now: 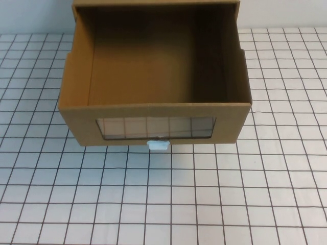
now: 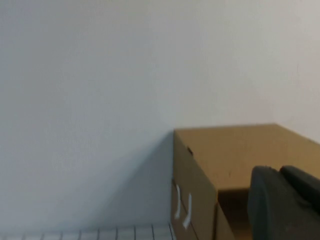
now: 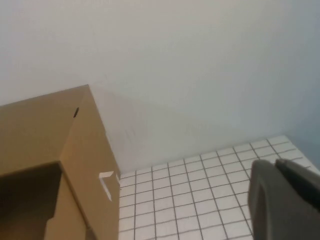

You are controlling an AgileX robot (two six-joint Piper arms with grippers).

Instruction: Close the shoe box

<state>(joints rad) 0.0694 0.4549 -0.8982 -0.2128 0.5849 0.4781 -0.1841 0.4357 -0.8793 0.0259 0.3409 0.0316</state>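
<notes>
Shoe box: brown cardboard drawer pulled out, clear window, white tab below.
Wrist views only: left gripper beside box, width unclear; right gripper closed, empty.

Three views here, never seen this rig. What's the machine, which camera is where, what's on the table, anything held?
It is a two-arm robot. The high view looks down from the robot's own side; neither arm shows there. The other two pictures come from cameras on each wrist. On the gridded table stands one shoe box, a cardboard drawer pulled out, empty, with a clear window and a small white tab below it. The left end effector and the right end effector show as dark shapes at the edge of their own wrist views, beside the box. The right one is shut. Nothing is held.
</notes>
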